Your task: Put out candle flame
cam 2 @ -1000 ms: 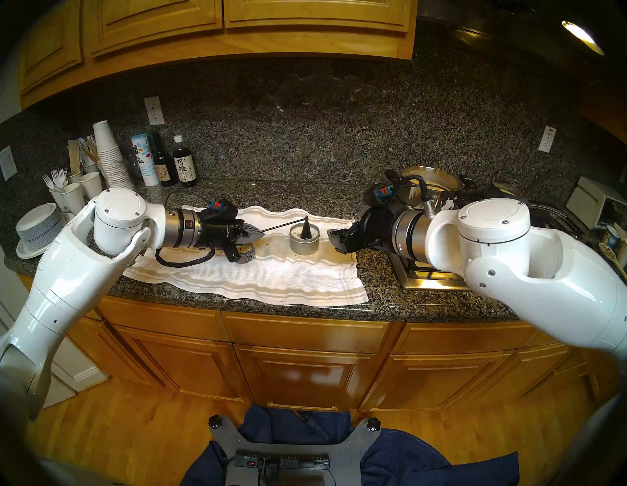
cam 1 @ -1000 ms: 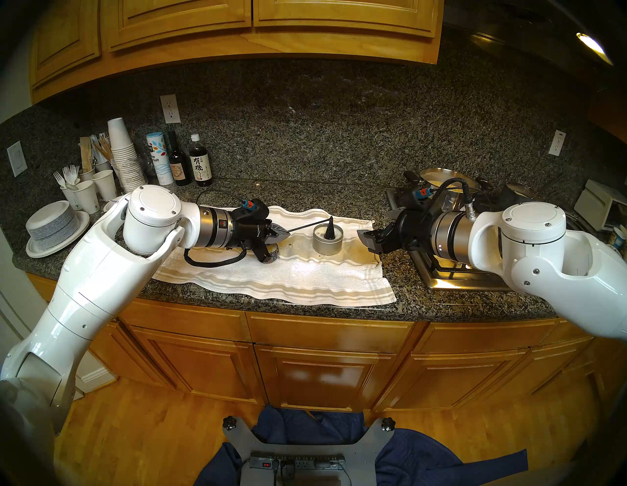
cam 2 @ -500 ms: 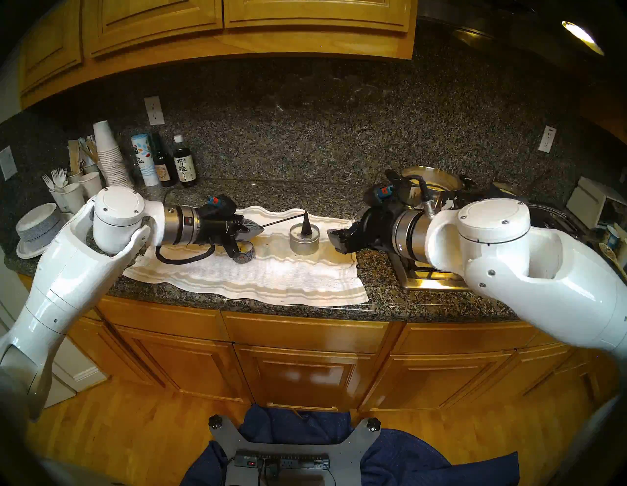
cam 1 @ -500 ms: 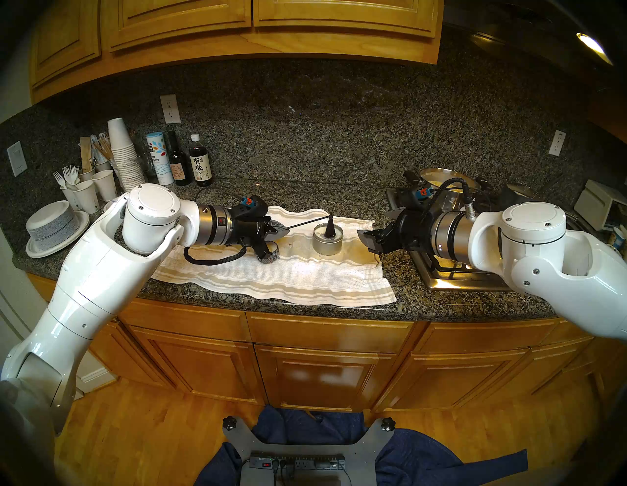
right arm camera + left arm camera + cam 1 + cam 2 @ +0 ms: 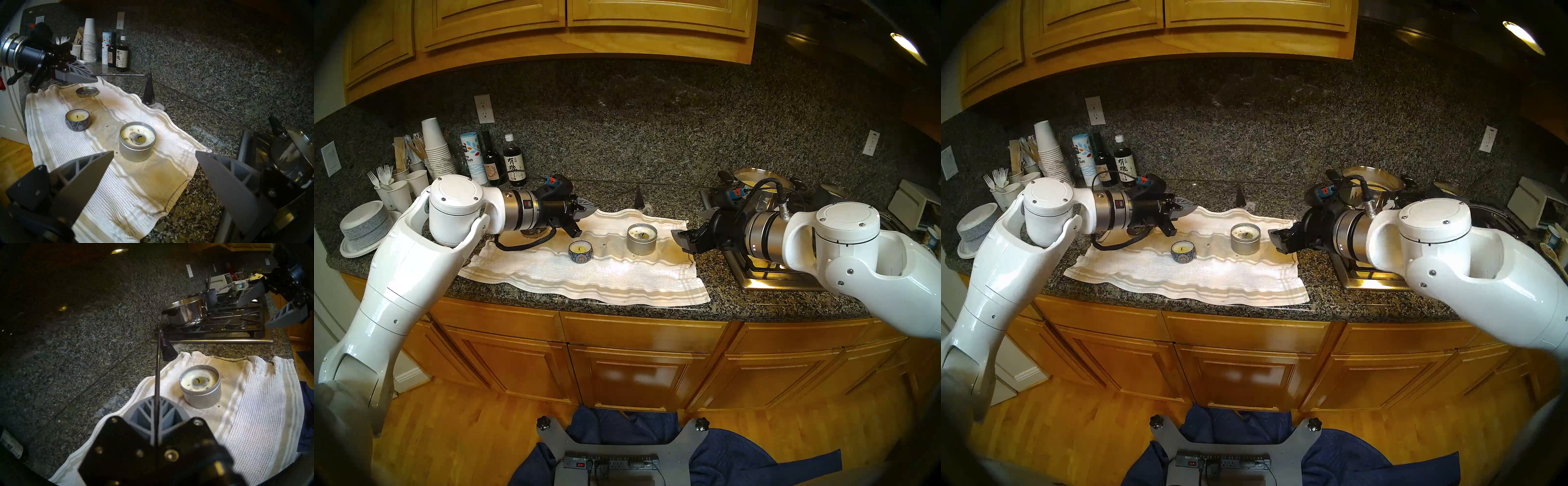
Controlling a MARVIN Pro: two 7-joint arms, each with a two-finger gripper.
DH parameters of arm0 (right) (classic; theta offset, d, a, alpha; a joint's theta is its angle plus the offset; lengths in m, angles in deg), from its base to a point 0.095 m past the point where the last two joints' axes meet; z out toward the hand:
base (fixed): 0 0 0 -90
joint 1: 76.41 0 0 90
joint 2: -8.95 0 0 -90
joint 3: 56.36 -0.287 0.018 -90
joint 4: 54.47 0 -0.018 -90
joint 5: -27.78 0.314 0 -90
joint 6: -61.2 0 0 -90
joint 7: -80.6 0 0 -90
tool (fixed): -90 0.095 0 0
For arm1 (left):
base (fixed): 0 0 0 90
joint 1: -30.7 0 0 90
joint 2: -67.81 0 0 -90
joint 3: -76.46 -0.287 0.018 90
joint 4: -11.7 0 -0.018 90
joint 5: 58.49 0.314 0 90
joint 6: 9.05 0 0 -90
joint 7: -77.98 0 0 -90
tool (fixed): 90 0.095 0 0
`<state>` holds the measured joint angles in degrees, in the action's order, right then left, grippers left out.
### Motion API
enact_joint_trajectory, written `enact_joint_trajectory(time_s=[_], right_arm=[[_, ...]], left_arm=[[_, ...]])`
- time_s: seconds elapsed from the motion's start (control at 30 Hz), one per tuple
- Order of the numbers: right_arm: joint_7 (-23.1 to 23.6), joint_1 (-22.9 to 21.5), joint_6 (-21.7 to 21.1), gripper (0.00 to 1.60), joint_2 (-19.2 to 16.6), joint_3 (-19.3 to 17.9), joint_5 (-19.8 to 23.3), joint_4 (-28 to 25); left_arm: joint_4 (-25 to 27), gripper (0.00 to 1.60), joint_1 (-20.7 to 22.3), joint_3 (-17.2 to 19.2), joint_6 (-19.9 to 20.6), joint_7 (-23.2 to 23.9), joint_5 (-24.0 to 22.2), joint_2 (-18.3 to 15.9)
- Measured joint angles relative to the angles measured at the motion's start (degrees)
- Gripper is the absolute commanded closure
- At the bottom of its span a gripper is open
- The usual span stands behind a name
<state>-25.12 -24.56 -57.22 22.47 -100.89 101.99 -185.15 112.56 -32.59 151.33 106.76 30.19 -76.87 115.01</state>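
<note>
A silver tin candle (image 5: pixel 641 239) stands on a white striped towel (image 5: pixel 602 278). Its dark wick shows no flame in the left wrist view (image 5: pixel 200 386) or the right wrist view (image 5: pixel 137 140). My left gripper (image 5: pixel 588 208) is shut on the thin rod of a black cone snuffer (image 5: pixel 639 200). The cone (image 5: pixel 148 94) hangs low at the towel's far edge, behind the tin; I cannot tell if it touches the counter. My right gripper (image 5: pixel 690 225) is open and empty, just right of the tin.
A small blue patterned candle (image 5: pixel 580 253), unlit, sits left of the tin, and a tin lid (image 5: pixel 86 91) lies behind it. A stove with a steel pan (image 5: pixel 755 183) is at the right. Bottles (image 5: pixel 514 166), paper cups and plates crowd the back left.
My left gripper has lifted the snuffer off the tin candle and carried it back toward the wall. The wick now shows without flame. The right arm has not moved.
</note>
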Motion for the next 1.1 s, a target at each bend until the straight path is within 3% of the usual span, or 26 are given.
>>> enact_joint_trajectory(time_s=[0.43,1.1], right_arm=[[0.0,0.0,0.0,0.0,0.0,0.01,0.0,0.0],[0.0,-0.01,0.0,0.0,0.0,0.01,0.0,0.0]], left_arm=[[0.87,1.6,-6.0,8.26,-0.01,-1.35,-2.79,-3.45],[0.58,1.6,-20.8,24.72,0.4,-3.68,-4.63,-8.35]])
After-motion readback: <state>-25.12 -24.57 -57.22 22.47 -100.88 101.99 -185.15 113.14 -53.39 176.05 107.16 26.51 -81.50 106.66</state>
